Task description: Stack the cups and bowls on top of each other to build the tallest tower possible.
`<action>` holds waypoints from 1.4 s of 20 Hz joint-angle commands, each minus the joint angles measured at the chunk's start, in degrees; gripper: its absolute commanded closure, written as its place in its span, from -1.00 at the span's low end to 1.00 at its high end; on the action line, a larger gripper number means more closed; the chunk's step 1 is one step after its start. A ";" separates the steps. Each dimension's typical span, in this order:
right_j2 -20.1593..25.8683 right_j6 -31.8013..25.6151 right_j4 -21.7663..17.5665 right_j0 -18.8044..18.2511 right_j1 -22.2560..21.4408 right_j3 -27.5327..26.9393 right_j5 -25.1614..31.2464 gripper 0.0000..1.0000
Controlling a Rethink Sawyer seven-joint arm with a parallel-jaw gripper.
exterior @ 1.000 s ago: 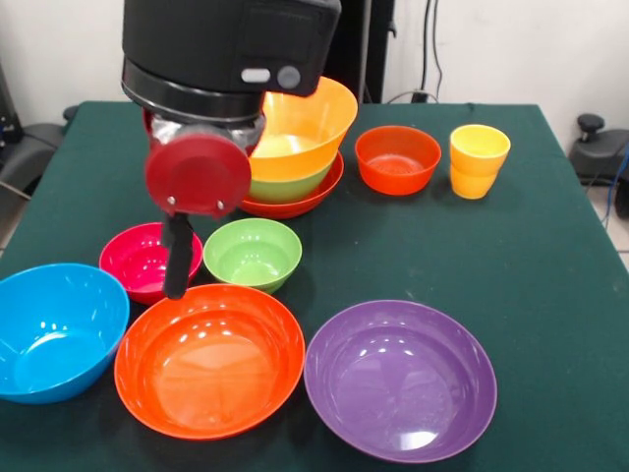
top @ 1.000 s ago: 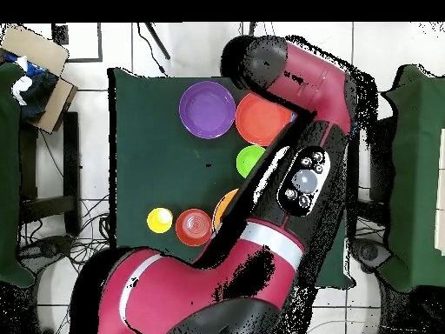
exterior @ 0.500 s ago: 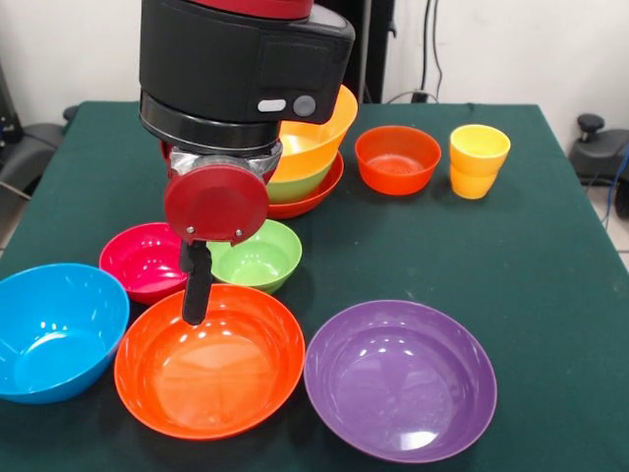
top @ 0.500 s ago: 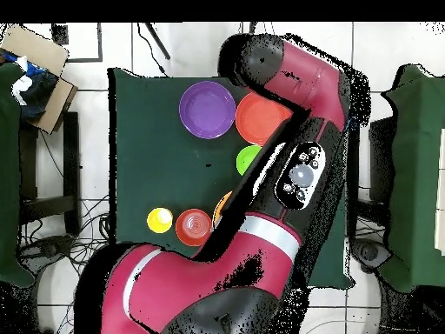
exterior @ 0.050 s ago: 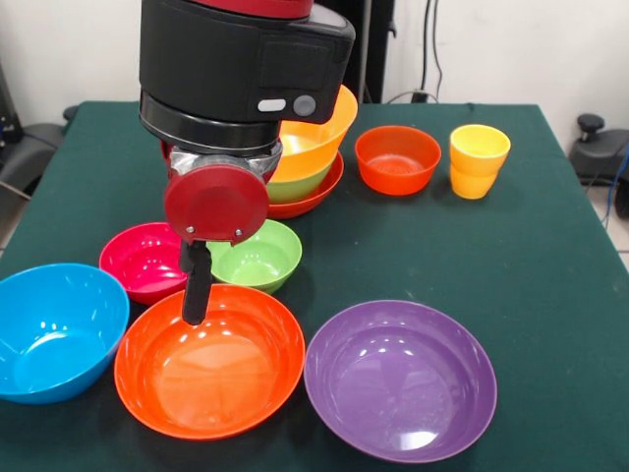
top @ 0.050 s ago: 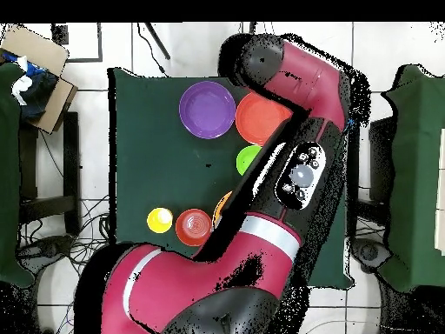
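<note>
My gripper (exterior @ 0.050 s ago: 195,313) hangs from the arm's red disc and reaches down over the far left rim of a large red-orange bowl (exterior @ 0.050 s ago: 211,364). Whether it touches the bowl is unclear. Behind the arm stands the tower: a wide red-orange bowl (exterior @ 0.050 s ago: 316,193) lowest, a lime green bowl (exterior @ 0.050 s ago: 300,182) in it, an orange bowl (exterior @ 0.050 s ago: 319,123) uppermost. Two nested yellow-orange cups (exterior @ 0.050 s ago: 478,160) stand at the back right beside a small red-orange bowl (exterior @ 0.050 s ago: 397,159). In the overhead view the arm hides the gripper; the cups (top @ 0.050 s ago: 159,220) and the small bowl (top @ 0.050 s ago: 193,226) show.
A magenta bowl (exterior @ 0.050 s ago: 138,261) and a small lime green bowl (exterior @ 0.050 s ago: 260,258) sit just behind the gripper. A blue bowl (exterior @ 0.050 s ago: 54,329) is at the front left, a purple bowl (exterior @ 0.050 s ago: 400,379) at the front right. A cardboard box (top @ 0.050 s ago: 39,65) lies off the table.
One second ago the gripper hung over the magenta bowl's edge. It moved right and toward the table's front, over the large red-orange bowl, then stayed still for the last half second.
</note>
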 commanded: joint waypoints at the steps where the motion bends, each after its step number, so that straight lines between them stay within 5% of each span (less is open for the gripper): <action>1: 6.59 4.85 -1.59 0.97 -1.78 8.04 -2.15 -1.00; 7: 7.17 3.31 -2.40 1.25 -2.02 11.08 -4.44 -1.00; 28: 7.54 2.13 -3.57 1.14 2.15 8.72 -8.96 -1.00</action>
